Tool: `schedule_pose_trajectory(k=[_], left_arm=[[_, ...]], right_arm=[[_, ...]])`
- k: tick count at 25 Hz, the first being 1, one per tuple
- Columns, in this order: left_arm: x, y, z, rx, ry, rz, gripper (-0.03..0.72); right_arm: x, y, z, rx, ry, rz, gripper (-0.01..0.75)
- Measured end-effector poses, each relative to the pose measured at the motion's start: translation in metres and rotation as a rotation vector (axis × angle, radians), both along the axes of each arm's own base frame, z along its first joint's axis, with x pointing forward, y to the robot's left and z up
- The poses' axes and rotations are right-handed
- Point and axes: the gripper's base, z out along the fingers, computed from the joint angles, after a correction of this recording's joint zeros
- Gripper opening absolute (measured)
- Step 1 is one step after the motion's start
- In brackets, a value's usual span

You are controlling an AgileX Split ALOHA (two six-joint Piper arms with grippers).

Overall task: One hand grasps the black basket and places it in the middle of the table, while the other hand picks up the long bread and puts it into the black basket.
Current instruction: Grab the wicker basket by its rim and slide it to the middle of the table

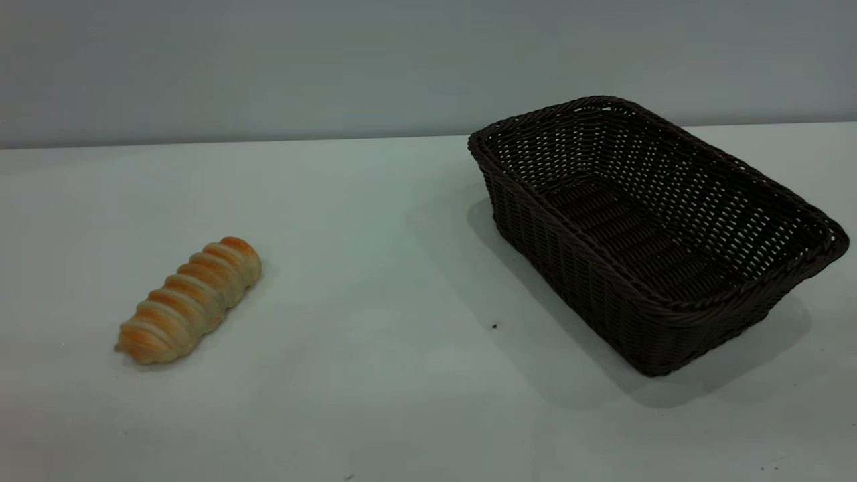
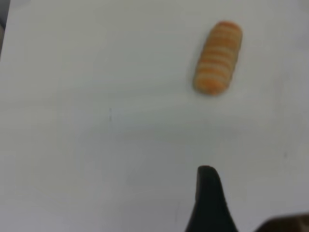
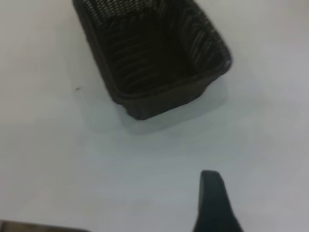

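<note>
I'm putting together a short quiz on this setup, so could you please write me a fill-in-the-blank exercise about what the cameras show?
1. In the exterior view the long bread lies on the ____ side of the table.
2. The inside of the black basket is ____.
3. The bread and the basket are not touching; they lie far ____.
4. In the exterior view, ____ gripper is visible.

Missing words: left; empty; apart; no

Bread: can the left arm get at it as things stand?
Probably yes. The bread lies alone on the table, on the left arm's side, far from the basket. In the left wrist view nothing sits between the left pincer's finger and the bread.
</note>
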Motion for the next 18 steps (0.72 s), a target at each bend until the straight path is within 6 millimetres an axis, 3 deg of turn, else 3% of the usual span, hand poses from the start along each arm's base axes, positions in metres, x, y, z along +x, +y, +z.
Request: schedule_pose_trajectory(k=[5, 8, 13, 18], left_arm=[[0.064, -0.006, 0.033, 0.01, -0.025, -0.02, 0.551], [0.107, -0.01, 0.035, 0.034, 0.009, -0.044, 0.551], [0.155, -0.015, 0.021, 0.07, 0.092, -0.079, 0.551], [0.181, -0.017, 0.005, 0.077, 0.136, -0.09, 0.551]], right_arm=[[0.062, 0.006, 0.002, 0.093, 0.184, -0.003, 0.571], [0.097, 0.008, -0.008, 0.153, 0.254, -0.029, 0.579], [0.152, 0.013, -0.047, 0.29, 0.462, -0.116, 0.579], [0.195, 0.016, -0.094, 0.42, 0.603, -0.248, 0.579]])
